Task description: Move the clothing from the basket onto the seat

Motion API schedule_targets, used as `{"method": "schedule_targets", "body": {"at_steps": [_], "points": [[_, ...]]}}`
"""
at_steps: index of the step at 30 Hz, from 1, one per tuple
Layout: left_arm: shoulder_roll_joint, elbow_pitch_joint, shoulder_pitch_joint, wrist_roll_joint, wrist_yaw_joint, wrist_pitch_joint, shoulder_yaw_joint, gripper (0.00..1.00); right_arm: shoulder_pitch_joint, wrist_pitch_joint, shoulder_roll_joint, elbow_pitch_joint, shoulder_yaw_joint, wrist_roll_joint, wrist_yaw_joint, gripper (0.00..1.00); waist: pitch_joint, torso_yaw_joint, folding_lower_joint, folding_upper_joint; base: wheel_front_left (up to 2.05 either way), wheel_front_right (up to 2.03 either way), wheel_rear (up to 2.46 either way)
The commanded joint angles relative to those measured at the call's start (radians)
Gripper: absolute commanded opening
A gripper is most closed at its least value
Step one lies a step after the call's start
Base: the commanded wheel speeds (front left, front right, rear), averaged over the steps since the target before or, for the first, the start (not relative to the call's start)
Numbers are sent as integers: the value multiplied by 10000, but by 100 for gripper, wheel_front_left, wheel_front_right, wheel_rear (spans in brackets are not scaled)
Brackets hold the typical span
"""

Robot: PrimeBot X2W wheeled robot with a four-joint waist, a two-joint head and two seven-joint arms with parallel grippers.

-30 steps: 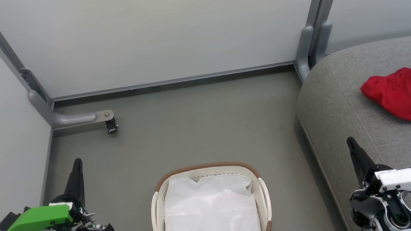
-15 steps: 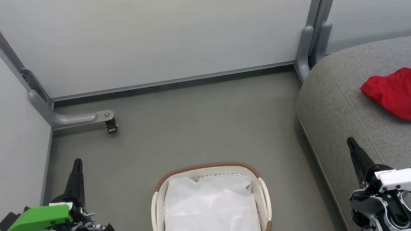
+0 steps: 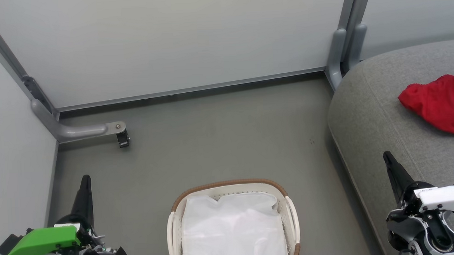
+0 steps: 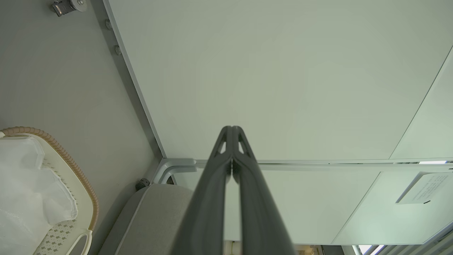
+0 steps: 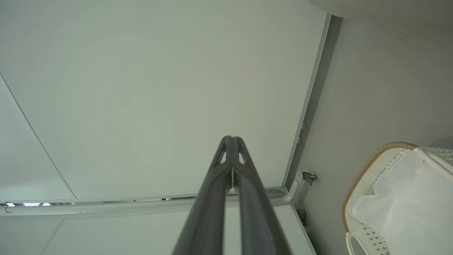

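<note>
The red clothing point(image 3: 441, 102) lies bunched on the grey seat point(image 3: 370, 112) at the right edge of the head view. On the floor at bottom centre stands the cream basket point(image 3: 230, 184) with its brown rim, and inside it I see just the white liner point(image 3: 232, 228). My left gripper point(image 3: 85, 179) is shut and empty at lower left, well left of the basket. At lower right my right gripper point(image 3: 387, 156) is shut and empty over the seat's front edge. In the wrist views both grippers point(image 4: 231, 129) point(image 5: 231, 139) have their fingers pressed together, with the basket point(image 4: 76, 170) point(image 5: 364, 170) off to one side.
Pale partition panels point(image 3: 168, 41) wall in the back and left sides. A grey panel foot with a small caster point(image 3: 122, 139) juts onto the grey floor point(image 3: 220, 143) at back left. Another grey post point(image 3: 340, 55) stands by the seat's far corner.
</note>
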Motion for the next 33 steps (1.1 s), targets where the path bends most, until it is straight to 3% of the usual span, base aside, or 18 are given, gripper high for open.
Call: {"method": "schedule_targets", "body": {"at_steps": [1,33], "points": [[66,-17,-94,-35,-70,32,18,0,103,31,-63,-35,-18,39,-3,0,0,0,0,0,0,0,0],[66,-18,-94,-35,-70,31,17,0,103,30,-63,-33,-17,39,-3,0,0,0,0,0,0,0,0]]}}
